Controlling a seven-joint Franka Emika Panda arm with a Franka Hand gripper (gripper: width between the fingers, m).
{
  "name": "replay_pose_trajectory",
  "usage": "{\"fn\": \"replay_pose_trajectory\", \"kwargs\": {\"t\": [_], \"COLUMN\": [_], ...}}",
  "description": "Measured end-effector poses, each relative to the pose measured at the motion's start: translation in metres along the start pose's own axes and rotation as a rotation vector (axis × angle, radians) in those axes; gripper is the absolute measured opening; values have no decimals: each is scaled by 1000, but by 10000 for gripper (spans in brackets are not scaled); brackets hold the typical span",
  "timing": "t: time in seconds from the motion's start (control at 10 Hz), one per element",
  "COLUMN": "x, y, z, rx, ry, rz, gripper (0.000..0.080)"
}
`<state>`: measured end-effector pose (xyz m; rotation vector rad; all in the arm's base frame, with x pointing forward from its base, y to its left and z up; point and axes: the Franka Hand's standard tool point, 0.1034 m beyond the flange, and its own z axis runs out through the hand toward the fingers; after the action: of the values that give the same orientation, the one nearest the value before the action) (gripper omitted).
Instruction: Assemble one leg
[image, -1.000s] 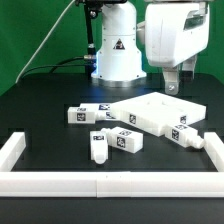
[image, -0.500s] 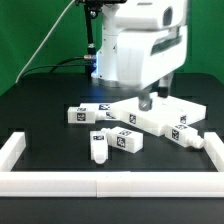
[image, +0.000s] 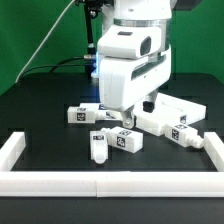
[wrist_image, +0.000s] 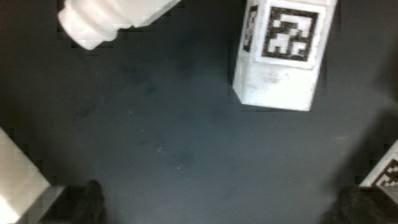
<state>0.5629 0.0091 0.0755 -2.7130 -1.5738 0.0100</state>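
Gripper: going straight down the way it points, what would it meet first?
The gripper likely meets bare black table top first, beside the stubby white tagged plastic leg; depth unclear.

- Exterior view: set off the arm, in front of the black table (image: 40, 100), a little above it and tilted down. Faces the arm (image: 135, 60) at 12 o'clock, from middle distance. Takes in the table out to the border rail (image: 100, 184) at 6 o'clock.
- Wrist view: rides on the wrist and aims steeply down at the table from very near. Holds only a small dark patch and parts of white pieces, among them one tagged leg (wrist_image: 281, 58) cut by the frame edge.
- Shared: the patch of table under the wrist, near the middle of the exterior view, where tagged legs (image: 127, 140) lie. Cannot tell which of them is the one seen close.
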Motion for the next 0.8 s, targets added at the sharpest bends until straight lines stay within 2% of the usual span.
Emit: {"fn": "replay_pose_trajectory", "kwargs": {"t": [0.1,0.3,0.8], "x": [-1,-11,-18], "y": [0,0,-10], "z": [1,13,44], "rx": [1,5,38], "ry": [-1,-3,-13], "rz": [0,5,18], "gripper": [650,650,650]}}
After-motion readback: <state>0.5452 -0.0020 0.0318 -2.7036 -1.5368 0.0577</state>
